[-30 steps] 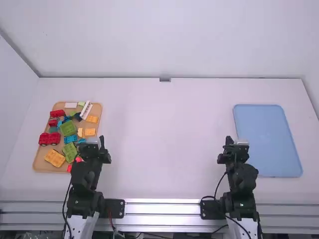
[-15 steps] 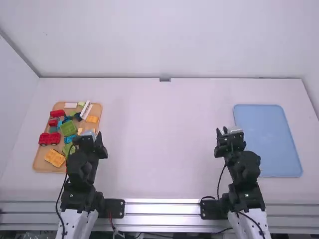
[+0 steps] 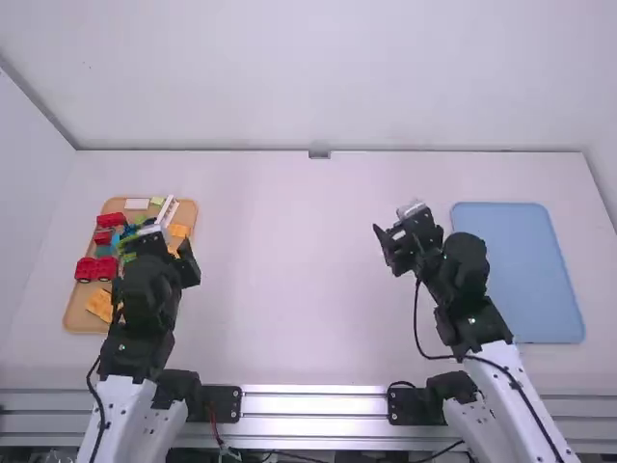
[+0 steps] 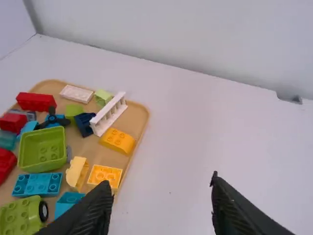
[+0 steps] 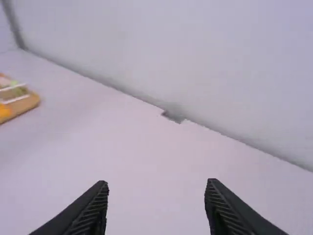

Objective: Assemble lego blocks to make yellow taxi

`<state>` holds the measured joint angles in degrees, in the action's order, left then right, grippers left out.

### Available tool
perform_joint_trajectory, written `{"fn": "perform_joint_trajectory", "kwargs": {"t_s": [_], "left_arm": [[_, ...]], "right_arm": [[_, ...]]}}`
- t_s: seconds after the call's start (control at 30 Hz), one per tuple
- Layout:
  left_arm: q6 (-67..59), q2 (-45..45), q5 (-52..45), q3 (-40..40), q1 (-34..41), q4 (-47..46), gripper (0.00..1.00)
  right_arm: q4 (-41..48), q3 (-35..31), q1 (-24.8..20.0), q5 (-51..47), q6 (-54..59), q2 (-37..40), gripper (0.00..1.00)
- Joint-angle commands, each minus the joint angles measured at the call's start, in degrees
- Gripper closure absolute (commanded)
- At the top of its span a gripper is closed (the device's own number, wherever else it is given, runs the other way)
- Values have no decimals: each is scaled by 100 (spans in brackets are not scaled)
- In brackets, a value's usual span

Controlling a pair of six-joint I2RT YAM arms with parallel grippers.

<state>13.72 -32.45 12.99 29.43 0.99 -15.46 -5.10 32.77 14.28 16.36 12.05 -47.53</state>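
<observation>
The left tool (image 4: 157, 200) and right tool (image 5: 156, 200) are hanging wide, empty. Yellow blocks (image 4: 117, 141) are lying on the leftward tan tray (image 4: 139, 116), probably light, stiff, slick; their straight sides are likely offering grip.

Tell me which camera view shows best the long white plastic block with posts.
Left wrist view: the long white block is large there, its posts visible. The high view shows it small, from above; the right wrist view probably shows it as a pale strip.

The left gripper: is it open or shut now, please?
Open: in the left wrist view, the fingers of the left gripper stand wide apart, nothing between them.
</observation>
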Motion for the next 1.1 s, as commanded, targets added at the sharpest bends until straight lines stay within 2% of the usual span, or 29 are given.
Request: {"fn": "perform_joint_trajectory", "kwargs": {"t_s": [0.0,0.17,0.27,0.5,0.67,0.77,0.9,1.0,1.07], "left_arm": [[322,-300,352,463,46,-111,43],[874,-960,1036,1157,74,-566,32],[1136,-1228,1182,1525,85,-986,28],[1710,-1906,1527,2692,115,-2166,17],[1977,-2351,1780,3410,116,-2696,9],[2084,-2560,1850,3639,-68,-2871,6],[2491,-2794,1813,4041,-820,-3407,3],[2110,-2947,1033,4289,-1585,-3570,2],[1599,-3178,151,4498,-2520,-3654,1]], "right_arm": [[21,497,128,869,433,-448,42],[163,1196,302,2129,1009,-1417,32],[205,1478,381,2451,1150,-1801,27],[996,2345,840,2629,2444,-2685,16],[2304,3491,1220,2207,3053,-3312,9],[2894,3816,1372,2332,3672,-3552,7],[3261,4049,1530,2362,4095,-3829,3],[3288,4154,1587,2274,4168,-3949,2],[3204,4214,1557,2246,4047,-4019,1]]}}
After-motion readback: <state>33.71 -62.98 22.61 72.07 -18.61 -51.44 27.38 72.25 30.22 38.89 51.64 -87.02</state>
